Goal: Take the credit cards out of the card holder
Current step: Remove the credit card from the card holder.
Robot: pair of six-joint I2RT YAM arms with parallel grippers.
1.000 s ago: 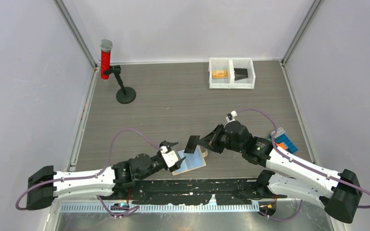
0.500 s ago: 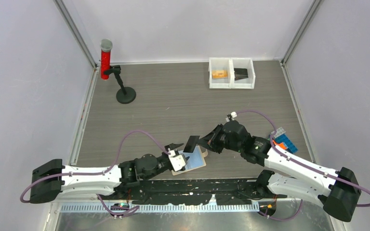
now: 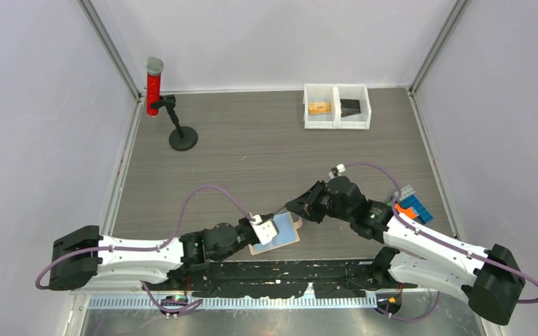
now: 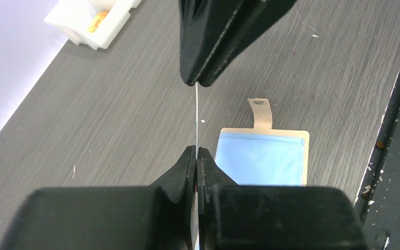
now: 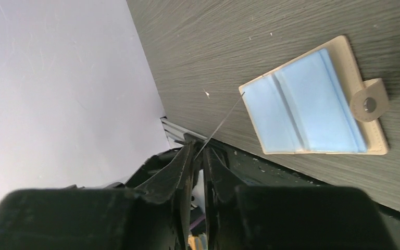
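Observation:
The card holder (image 3: 282, 234) lies open on the table, tan-edged with a blue inside (image 4: 263, 159) and its snap tab (image 5: 369, 104) pointing right. One of the credit cards (image 4: 196, 120) hangs edge-on above the table as a thin line (image 5: 224, 119) between both grippers. My left gripper (image 4: 196, 150) is shut on its near end, over the holder. My right gripper (image 5: 200, 148) straddles the far end, its fingers slightly parted with a narrow gap showing. In the top view, left gripper (image 3: 272, 220) and right gripper (image 3: 291, 208) almost meet tip to tip.
A white two-compartment bin (image 3: 336, 119) stands at the back, holding an orange-tan block (image 3: 318, 108) and a dark item (image 3: 351, 107). A red cylinder (image 3: 154, 87) and a black stand (image 3: 182, 136) are back left. A blue-orange object (image 3: 412, 204) lies right. A black strip (image 3: 280, 273) lines the near edge.
My left arm reached right and its open jaws shut on the card. My right gripper, shut on the card before, has loosened slightly. The card now shows only edge-on.

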